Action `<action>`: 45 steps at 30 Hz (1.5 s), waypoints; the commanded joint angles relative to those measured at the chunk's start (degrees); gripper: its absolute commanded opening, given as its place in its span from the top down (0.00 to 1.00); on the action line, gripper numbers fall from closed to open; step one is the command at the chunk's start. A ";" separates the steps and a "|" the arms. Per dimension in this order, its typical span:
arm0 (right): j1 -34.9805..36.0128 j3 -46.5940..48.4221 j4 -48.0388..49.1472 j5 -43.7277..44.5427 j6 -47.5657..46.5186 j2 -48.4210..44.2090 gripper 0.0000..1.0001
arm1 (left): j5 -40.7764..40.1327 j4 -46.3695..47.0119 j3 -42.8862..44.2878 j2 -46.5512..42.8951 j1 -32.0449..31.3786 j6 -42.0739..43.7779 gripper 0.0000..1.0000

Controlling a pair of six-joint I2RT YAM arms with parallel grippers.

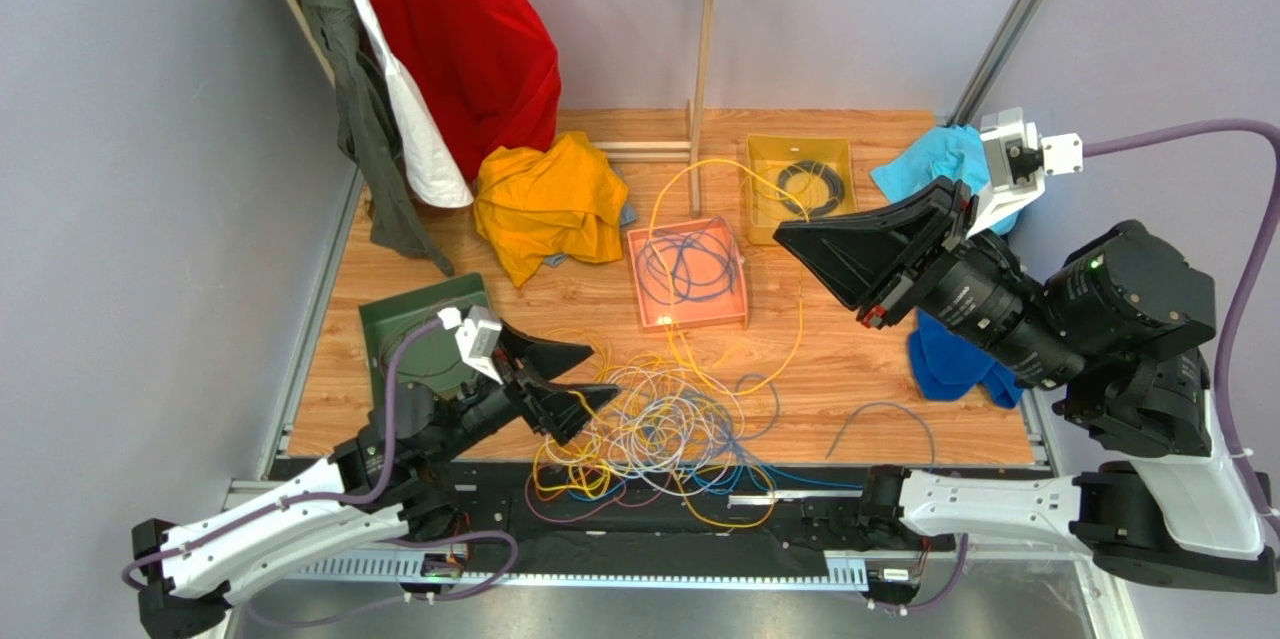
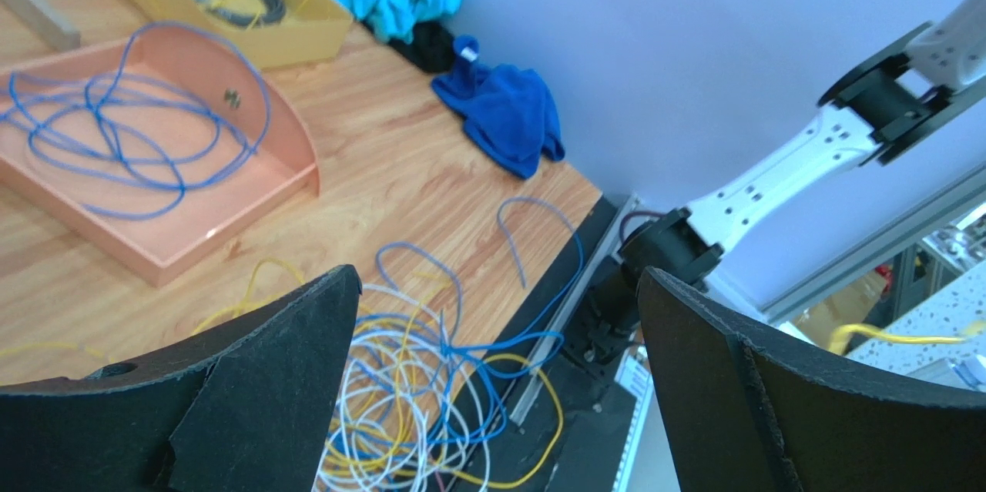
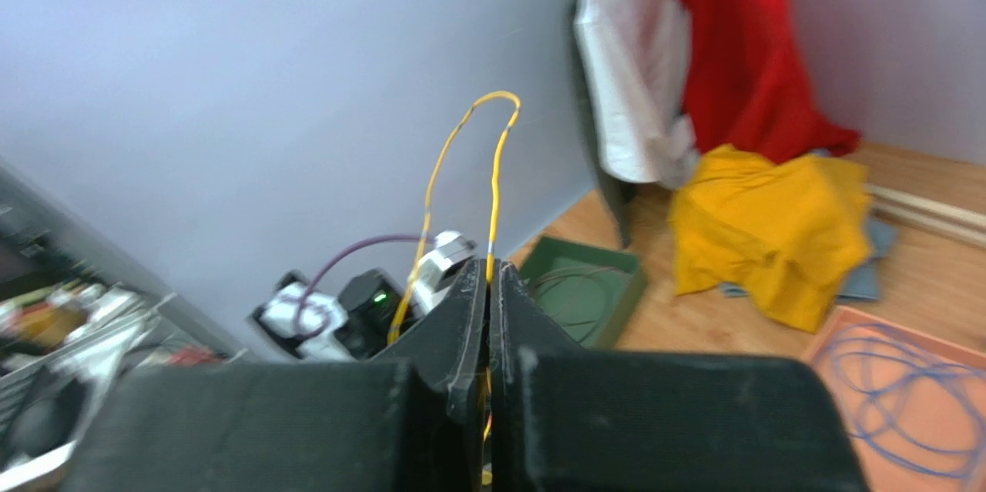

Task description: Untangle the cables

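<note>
Left gripper (image 1: pixel 583 377) is hovering well above the table near its front edge, its jaws standing wide apart and gripping nothing, over the left side of the tangle of cables (image 1: pixel 661 429). That tangle is lying at the near middle of the table, with yellow, white and blue strands crossing one another. Just right of it, 1 loose grey-blue cable (image 1: pixel 876 408) is lying in an arc on the wood. Behind the left gripper, a green tray (image 1: pixel 406 312) is sitting at the left side. Farther in, the right gripper (image 1: pixel 793 237) is hanging raised above the table, right of centre, its jaws pressing together on a yellow cable (image 3: pixel 499 169). This cable is looping up above the fingertips in the right wrist view and trailing down toward the tangle in the top view. Left of that gripper, an orange tray (image 1: pixel 688 230) is holding a coiled blue cable (image 1: pixel 684 267). Behind it, a yellow tray (image 1: pixel 801 147) is holding a coiled black cable (image 1: pixel 812 186). A blue cloth (image 1: pixel 954 362) is lying at the right edge and a yellow garment (image 1: pixel 549 204) is heaped at the back left. A red shirt (image 1: pixel 458 24) is hanging behind that.
</note>
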 commanded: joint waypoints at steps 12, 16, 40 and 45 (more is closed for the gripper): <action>-34.59 -6.82 1.73 1.22 -2.45 11.75 1.00 | -5.41 -19.67 -4.94 0.48 -0.14 -13.01 0.03; -44.16 -6.65 6.22 -1.06 -0.34 17.46 1.00 | -6.73 -21.69 -6.17 -2.33 -0.14 -14.68 0.03; -56.93 10.14 16.77 -2.04 -0.51 48.50 1.00 | -8.85 -21.79 -7.67 2.14 -0.14 -15.83 0.05; -57.37 9.17 19.58 -1.25 -0.77 49.03 1.00 | -8.85 -19.60 -8.20 4.07 -0.14 -15.48 0.04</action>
